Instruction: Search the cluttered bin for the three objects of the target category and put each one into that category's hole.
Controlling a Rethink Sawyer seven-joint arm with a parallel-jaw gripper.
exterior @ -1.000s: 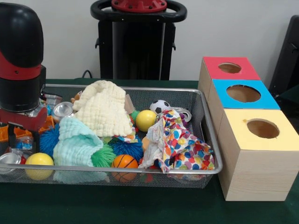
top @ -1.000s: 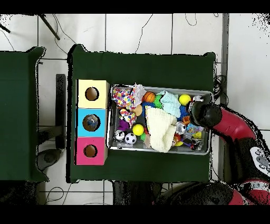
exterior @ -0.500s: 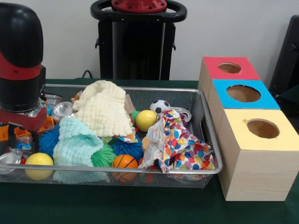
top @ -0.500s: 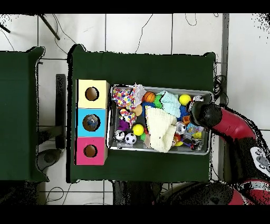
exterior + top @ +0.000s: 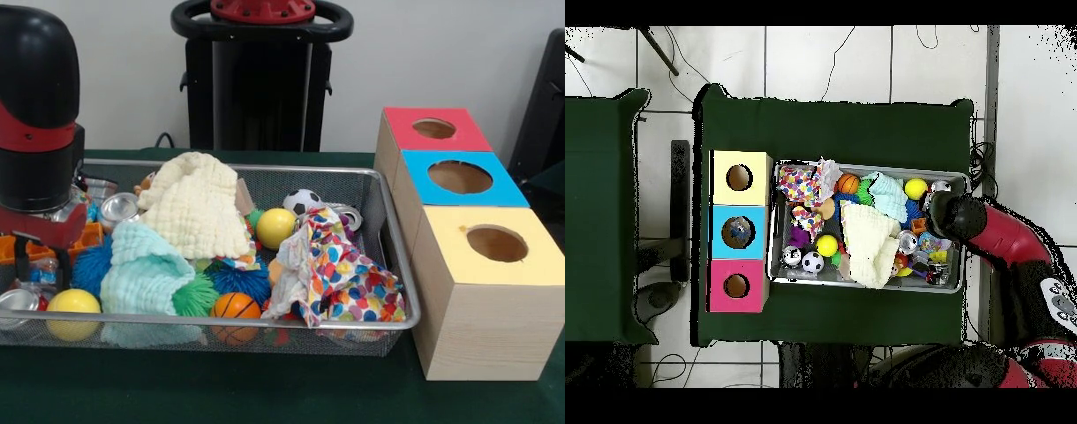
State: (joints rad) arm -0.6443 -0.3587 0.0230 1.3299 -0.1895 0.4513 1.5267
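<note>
Barely lifted since earlier, pincer point(image 5: 41, 258) hangs over bin point(image 5: 388, 247)'s end, its jaws mostly open.

Wire bin point(image 5: 948, 286) on green table point(image 5: 835, 125), packed with balls, cloths, toys. Cream cloth point(image 5: 868, 240) at centre, yellow ball point(image 5: 827, 245) beside it. Three boxes just left of bin: yellow point(image 5: 739, 177), blue point(image 5: 738, 232), red point(image 5: 736, 286). Arm point(image 5: 990, 232) over bin's right end.

The red and black arm point(image 5: 35, 115) reaches down over one end of the wire bin point(image 5: 388, 265), its wrist pointing straight down. The gripper point(image 5: 40, 256) hangs low inside that end, its two dark fingers point(image 5: 19, 258) standing well apart, holding nothing visible.
</note>
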